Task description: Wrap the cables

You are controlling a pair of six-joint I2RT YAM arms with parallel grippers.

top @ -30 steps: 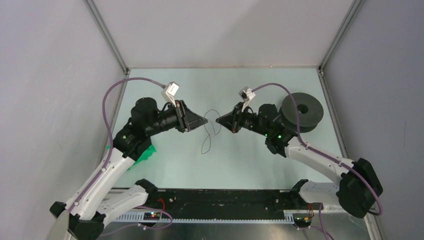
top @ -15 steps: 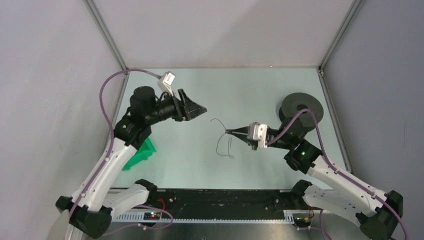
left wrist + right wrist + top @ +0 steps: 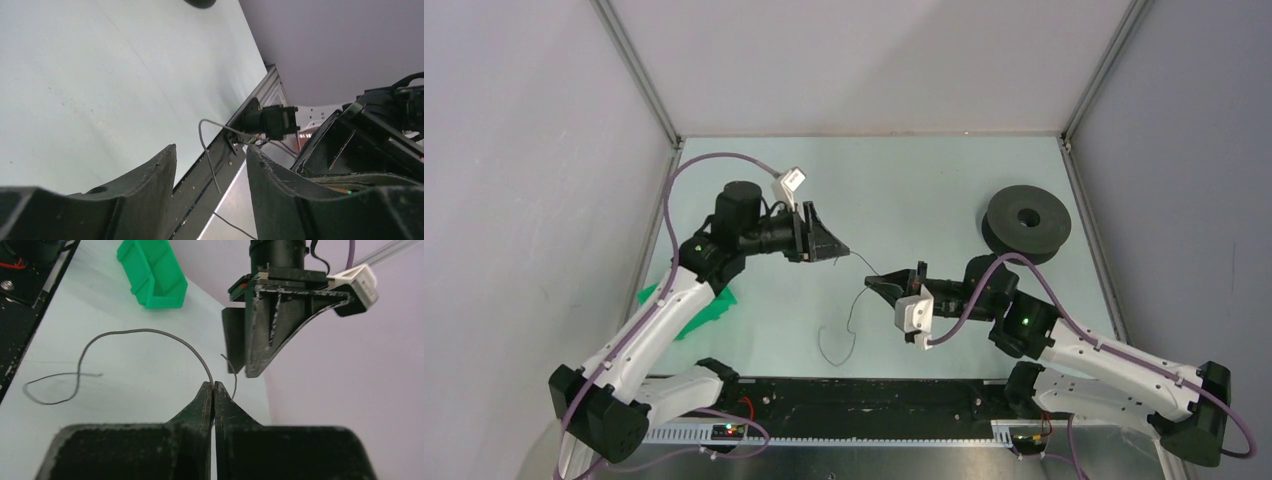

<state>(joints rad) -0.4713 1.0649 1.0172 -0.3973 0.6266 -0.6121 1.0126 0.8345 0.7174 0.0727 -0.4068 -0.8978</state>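
The cable (image 3: 852, 310) is a thin dark wire that curls over the pale green table (image 3: 904, 190). My right gripper (image 3: 872, 285) is shut on it near one end; the right wrist view shows the wire (image 3: 145, 331) pinched at the tips (image 3: 213, 385), arcing left into a loop. A short free end (image 3: 232, 371) sticks up beside the tips. My left gripper (image 3: 840, 250) is open, facing the right one. In its wrist view that free end (image 3: 204, 145) hangs in the gap of the left gripper (image 3: 210, 156), touching neither finger.
A dark grey round spool (image 3: 1025, 222) stands at the back right of the table. A green bin (image 3: 674, 305) sits at the left edge, under the left arm. The black rail (image 3: 864, 395) runs along the near edge, just below the wire's loop.
The left gripper opened, drew back, and now has returned to the wire's free end. The right gripper, still shut on the wire, has carried it toward the near edge and rotated.
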